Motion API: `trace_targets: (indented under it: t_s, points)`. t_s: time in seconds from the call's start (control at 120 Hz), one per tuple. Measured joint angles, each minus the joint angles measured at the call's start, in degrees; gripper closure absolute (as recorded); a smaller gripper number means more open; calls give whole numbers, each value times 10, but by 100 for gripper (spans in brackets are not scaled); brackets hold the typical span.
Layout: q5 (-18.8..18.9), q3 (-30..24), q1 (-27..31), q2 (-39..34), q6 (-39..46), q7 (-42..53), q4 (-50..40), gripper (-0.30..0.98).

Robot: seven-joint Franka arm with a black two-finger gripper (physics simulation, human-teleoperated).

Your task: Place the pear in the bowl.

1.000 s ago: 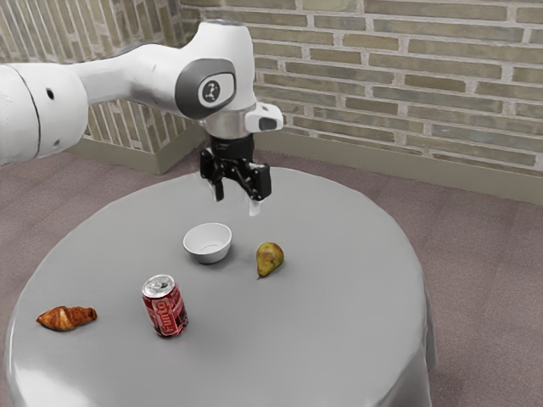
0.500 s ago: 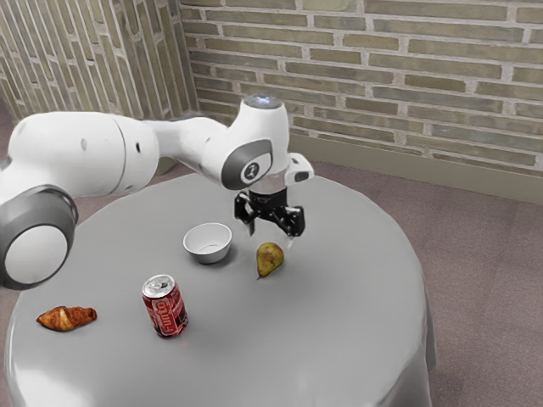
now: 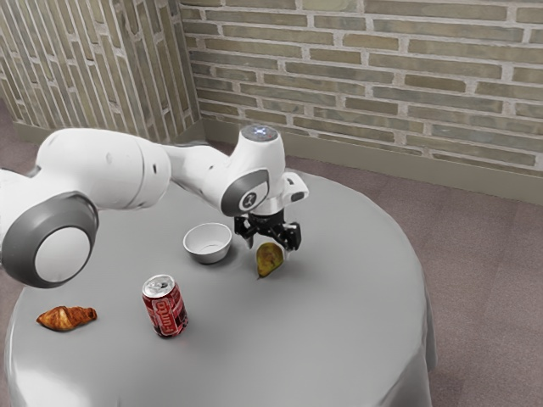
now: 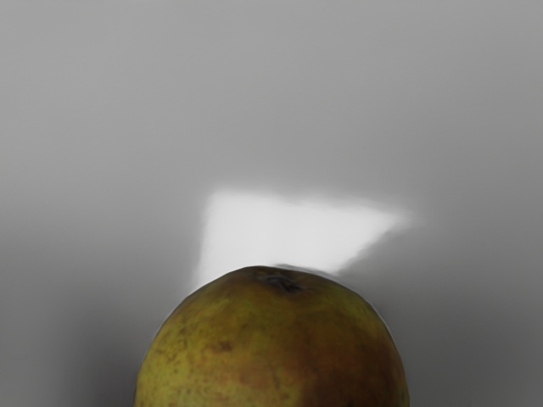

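- The tool [image 3: 270, 242] is hanging low over the pear [image 3: 270, 259], and its two fingers [image 3: 292, 236] are standing wide apart, holding nothing.
- The pear is lying on the bench [image 3: 339, 322], outside the bowl [image 3: 208, 257], right under the tool.
- Seen from the exterior view, its thin end is pointing to about seven o'clock – its fat end is facing one o'clock.
- The fingers are making a line from about half past nine to half past three, so they are going across the pear, not along it. That is looking good for a squeeze.
- The next move is probably needing a bit more down, then a pinch – the round skin might be slipping if the pinch is landing too high.
- The bowl is waiting near the pear, between nine and ten o'clock.
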Motion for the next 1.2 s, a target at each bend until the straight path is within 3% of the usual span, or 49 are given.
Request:
trace_targets:
  t_s: [0.217,0.517,0.933,1.2]
  points:
    - [-7,-7,8,16,11,-5,1,5]
    - [-19,-7,13,23,15,-10,0,25]
    - [-20,-6,13,0,13,-15,-7,29]
    - [-19,-5,116,-95,12,-17,-88,30]
